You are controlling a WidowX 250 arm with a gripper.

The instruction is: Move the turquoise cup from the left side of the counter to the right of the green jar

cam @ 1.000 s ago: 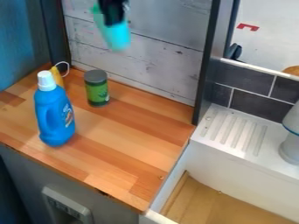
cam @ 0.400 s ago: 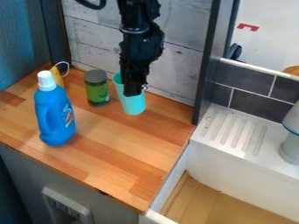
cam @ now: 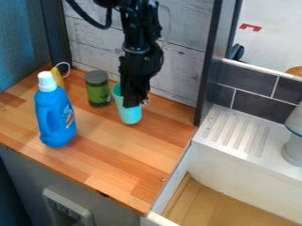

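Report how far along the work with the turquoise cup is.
Looks done: the turquoise cup has come down from mid-air to the wooden counter, to the right of the green jar in the view. In hand: the gripper is at the cup. Left, as far as I can judge: parting from it, since the two are together; whether the base rests flat is unclear.

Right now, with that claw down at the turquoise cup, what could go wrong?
The claw is right at the turquoise cup, so a slightly off move could tip it over. The green jar with the dark lid stands close beside the cup, so a sideways swing that way might knock it. The blue bottle stands farther off and seems less at risk.
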